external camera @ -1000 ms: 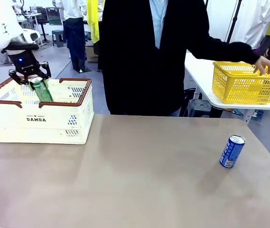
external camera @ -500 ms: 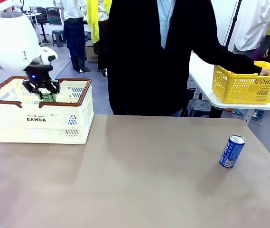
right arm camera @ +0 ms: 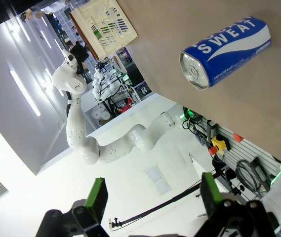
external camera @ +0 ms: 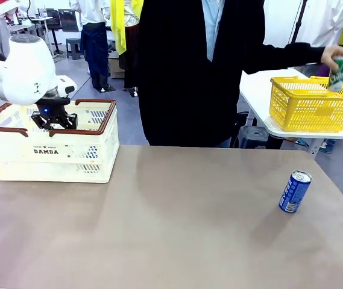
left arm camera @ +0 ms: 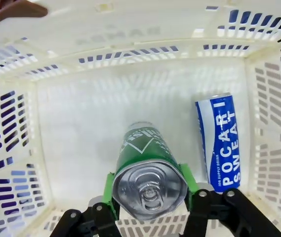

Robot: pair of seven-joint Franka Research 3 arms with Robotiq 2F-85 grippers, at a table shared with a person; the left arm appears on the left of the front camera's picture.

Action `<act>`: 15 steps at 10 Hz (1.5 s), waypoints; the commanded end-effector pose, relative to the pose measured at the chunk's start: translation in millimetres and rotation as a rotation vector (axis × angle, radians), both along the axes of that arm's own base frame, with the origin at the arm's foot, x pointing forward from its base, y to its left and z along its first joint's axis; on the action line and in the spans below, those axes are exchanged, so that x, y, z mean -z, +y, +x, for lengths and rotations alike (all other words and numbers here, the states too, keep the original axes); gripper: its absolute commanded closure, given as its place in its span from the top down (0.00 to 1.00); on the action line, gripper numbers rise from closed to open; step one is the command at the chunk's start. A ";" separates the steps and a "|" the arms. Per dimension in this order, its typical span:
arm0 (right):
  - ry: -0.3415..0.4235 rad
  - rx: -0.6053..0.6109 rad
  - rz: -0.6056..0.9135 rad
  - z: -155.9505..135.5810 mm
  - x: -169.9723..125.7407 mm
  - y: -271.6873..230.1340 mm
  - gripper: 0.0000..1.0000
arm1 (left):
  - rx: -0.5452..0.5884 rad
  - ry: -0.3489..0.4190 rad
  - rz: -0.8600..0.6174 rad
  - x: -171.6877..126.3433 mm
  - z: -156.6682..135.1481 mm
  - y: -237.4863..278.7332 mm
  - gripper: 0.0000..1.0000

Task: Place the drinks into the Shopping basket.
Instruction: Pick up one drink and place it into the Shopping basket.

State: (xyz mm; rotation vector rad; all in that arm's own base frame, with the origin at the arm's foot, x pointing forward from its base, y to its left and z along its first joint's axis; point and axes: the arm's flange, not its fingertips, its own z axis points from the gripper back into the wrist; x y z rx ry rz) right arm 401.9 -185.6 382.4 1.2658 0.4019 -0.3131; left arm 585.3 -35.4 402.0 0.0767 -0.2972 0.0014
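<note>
The cream Shopping basket with a brown rim stands at the table's far left. My left gripper reaches down inside it. In the left wrist view my left gripper holds a green can upright, its green pads against the can's sides, low over the basket floor. A blue can lies on that floor beside it. Another blue can stands on the table at the right. It also shows ahead of my right gripper, as a blue can; that gripper is open with nothing between its fingers.
A person in a dark jacket stands at the far edge. One hand holds a green can above a yellow basket on a side table at the right. The brown tabletop spreads wide between the basket and the blue can.
My left gripper has gone down into the Shopping basket with the green can, which has dropped below the rim. The person's hand has lifted a green can above the yellow basket.
</note>
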 end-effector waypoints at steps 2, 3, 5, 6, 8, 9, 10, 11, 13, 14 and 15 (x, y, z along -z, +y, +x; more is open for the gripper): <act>0.006 0.009 -0.010 -1.9 -2.5 3.4 1.00 | -0.020 -0.025 -0.001 -11.6 -1.5 -1.4 1.00; 0.006 0.009 -0.010 -1.9 -2.5 3.4 1.00 | -0.027 -0.048 -0.023 -25.2 -6.9 4.7 1.00; 0.006 0.009 -0.010 -1.9 -2.5 3.4 1.00 | -0.008 -0.126 -0.166 -78.6 -35.8 26.2 1.00; 0.006 0.009 -0.010 -1.9 -2.5 3.4 1.00 | 0.011 -0.159 -0.251 -110.5 -63.4 38.9 1.00; 0.006 0.009 -0.010 -1.9 -2.5 3.4 1.00 | 0.128 -0.109 -0.508 -164.6 -134.2 76.2 1.00; 0.006 0.009 -0.010 -1.9 -2.5 3.4 1.00 | 0.151 -0.112 -0.618 -177.3 -163.4 103.5 1.00; 0.006 0.009 -0.010 -1.9 -2.5 3.4 1.00 | 0.239 -0.072 -0.754 -180.4 -190.6 135.8 1.00; 0.006 0.009 -0.010 -1.9 -2.5 3.4 1.00 | 0.242 -0.067 -0.849 -174.7 -211.7 169.4 1.00; 0.006 0.009 -0.010 -1.9 -2.5 3.4 1.00 | 0.266 -0.039 -1.068 -145.3 -240.7 236.3 1.00; 0.006 0.009 -0.010 -1.9 -2.5 3.4 1.00 | 0.292 0.005 -1.182 -115.3 -242.7 265.2 1.00; 0.006 0.009 -0.010 -1.9 -2.5 3.4 1.00 | 0.294 0.017 -1.227 -97.4 -240.9 278.1 1.00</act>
